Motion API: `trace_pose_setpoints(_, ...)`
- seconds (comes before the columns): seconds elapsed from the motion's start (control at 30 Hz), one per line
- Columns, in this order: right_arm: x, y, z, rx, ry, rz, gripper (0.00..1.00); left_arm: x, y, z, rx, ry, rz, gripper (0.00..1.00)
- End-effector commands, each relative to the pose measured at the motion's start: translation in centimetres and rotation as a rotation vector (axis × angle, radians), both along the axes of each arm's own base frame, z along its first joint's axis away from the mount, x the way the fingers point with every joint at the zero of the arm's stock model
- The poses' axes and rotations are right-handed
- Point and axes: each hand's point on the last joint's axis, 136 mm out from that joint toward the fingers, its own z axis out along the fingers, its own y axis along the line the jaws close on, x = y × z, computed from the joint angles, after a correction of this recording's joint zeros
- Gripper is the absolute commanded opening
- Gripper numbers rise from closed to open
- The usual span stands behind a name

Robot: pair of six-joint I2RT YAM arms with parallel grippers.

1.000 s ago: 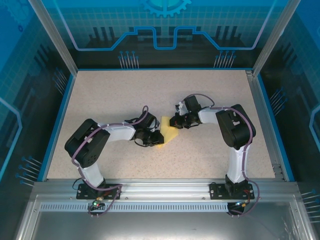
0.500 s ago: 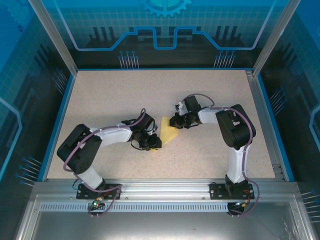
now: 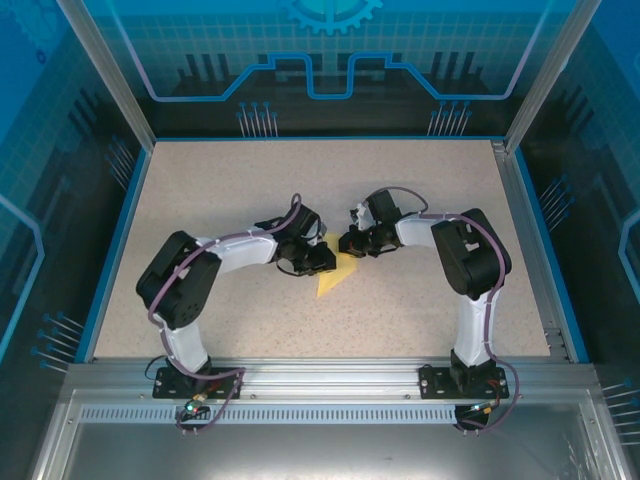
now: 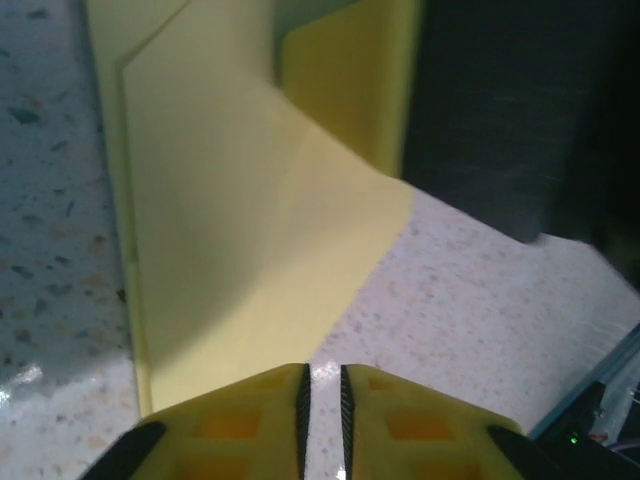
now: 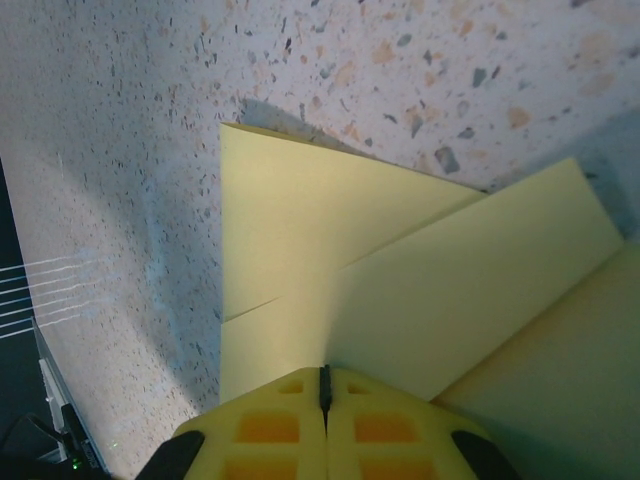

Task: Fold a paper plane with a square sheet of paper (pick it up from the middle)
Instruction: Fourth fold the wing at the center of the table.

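Observation:
The square sheet of paper (image 3: 336,277) lies partly folded mid-table, pale yellow, with a point toward the near side. In the left wrist view the paper (image 4: 250,220) shows layered flaps with diagonal edges. My left gripper (image 3: 318,258) is at its far left edge. Its jaws (image 4: 322,375) stand a narrow gap apart, with bare table between them. My right gripper (image 3: 350,243) sits at the paper's far corner. It is shut (image 5: 325,372), with its tips down on the folded paper (image 5: 300,230). I cannot tell whether it pinches a layer.
The speckled tabletop (image 3: 220,190) is bounded by a blue rim (image 3: 115,250) on the left and a metal rail (image 3: 530,250) on the right. The right arm's dark body (image 4: 500,100) stands close beyond the paper in the left wrist view.
My left gripper has moved from the paper's near left side to its far left edge, close to the right gripper. The paper's near point is now uncovered. The right arm has stayed put.

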Motion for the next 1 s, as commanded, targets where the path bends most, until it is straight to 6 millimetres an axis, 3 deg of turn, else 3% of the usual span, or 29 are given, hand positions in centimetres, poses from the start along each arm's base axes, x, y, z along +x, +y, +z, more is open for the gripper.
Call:
trace_pose_setpoints(0.0,-1.5,-0.7,-1.3,-0.079,0.067,-0.006,0.06,-0.6,0.6,-2.0,0.046,0.06,0.011,0.13)
trace_pose_setpoints(0.27,-0.3,0.6,4.0,-0.002,-0.031,0.029,0.06,-3.1,2.5,-5.0,0.124,0.126,0.017,0.02)
trace_pose_setpoints(0.37,-0.5,1.1,5.0,0.016,-0.052,0.048,0.03,-3.5,2.7,-5.5,0.131,0.133,0.013,0.01)
trace_pose_setpoints(0.53,-1.6,2.0,3.4,0.009,-0.012,0.062,0.02,-3.4,2.6,-5.6,0.128,0.125,0.018,0.01)
trace_pose_setpoints(0.77,-1.9,0.8,-0.5,-0.065,0.042,0.01,0.02,-3.3,2.4,-5.7,0.127,0.124,0.021,0.01)
trace_pose_setpoints(0.97,0.4,-1.7,-1.6,-0.109,0.049,-0.06,0.02,-3.7,2.8,-6.0,0.141,0.124,0.018,0.0)
